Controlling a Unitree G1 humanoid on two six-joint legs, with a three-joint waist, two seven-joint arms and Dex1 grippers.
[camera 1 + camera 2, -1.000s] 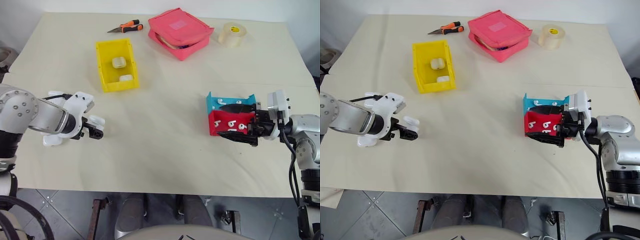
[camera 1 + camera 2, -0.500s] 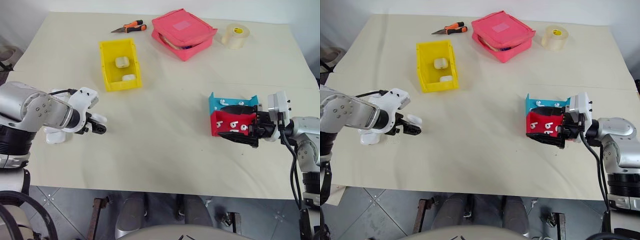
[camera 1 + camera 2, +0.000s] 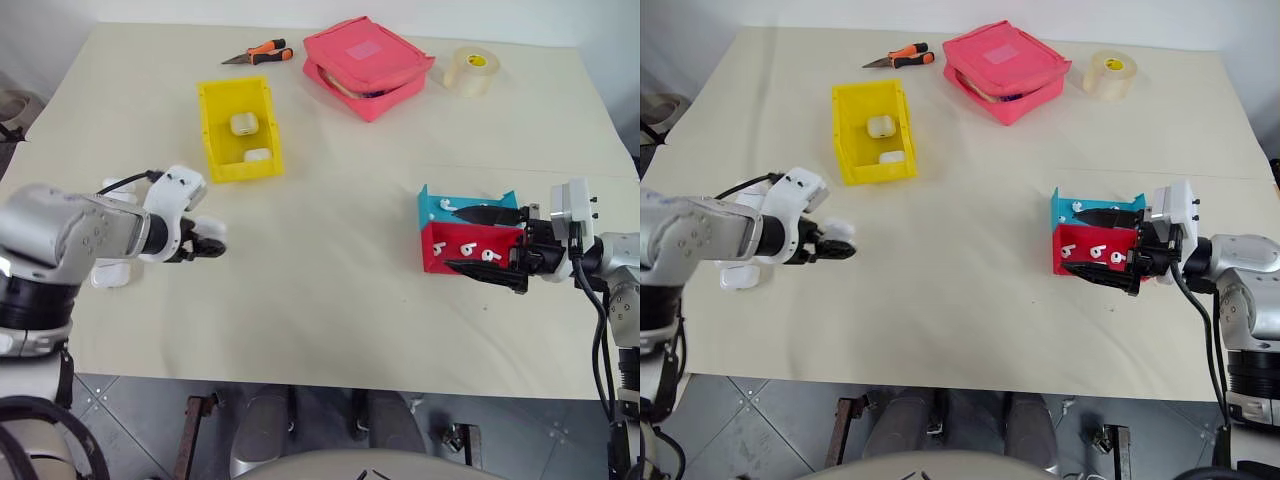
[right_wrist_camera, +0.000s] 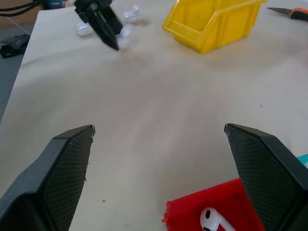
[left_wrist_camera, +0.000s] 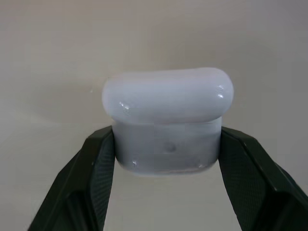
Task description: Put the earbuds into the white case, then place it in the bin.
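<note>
Between the two black fingers of the left gripper [image 5: 166, 154] sits the white case [image 5: 167, 120], clamped by its lower body, with the rounded lid above the fingertips and looking open. The case is glossy, smooth plastic with rounded edges, so the main risk is that it slips or turns in the grip if the arm moves fast, because the fingers press on only a small part of its two sides. It can receive the earbuds [image 3: 468, 247] while the lid is open; if the lid is shut first, an earbud would just fall on the table [image 3: 330, 300].

Far across from this hand, the right gripper [image 3: 485, 243] has its fingers spread wide apart, one over each of the small red and blue trays [image 3: 466, 241], and holds nothing. The earbuds there are tiny and shiny, with short stems, so a wide pinch can easily miss or flick one out.

Beyond the left gripper stands the bin [image 3: 237, 128], bright yellow, rectangular, with an open top; two white cases lie inside it. Another white case [image 3: 110, 272] rests on the matte cream table just beside the left arm.
</note>
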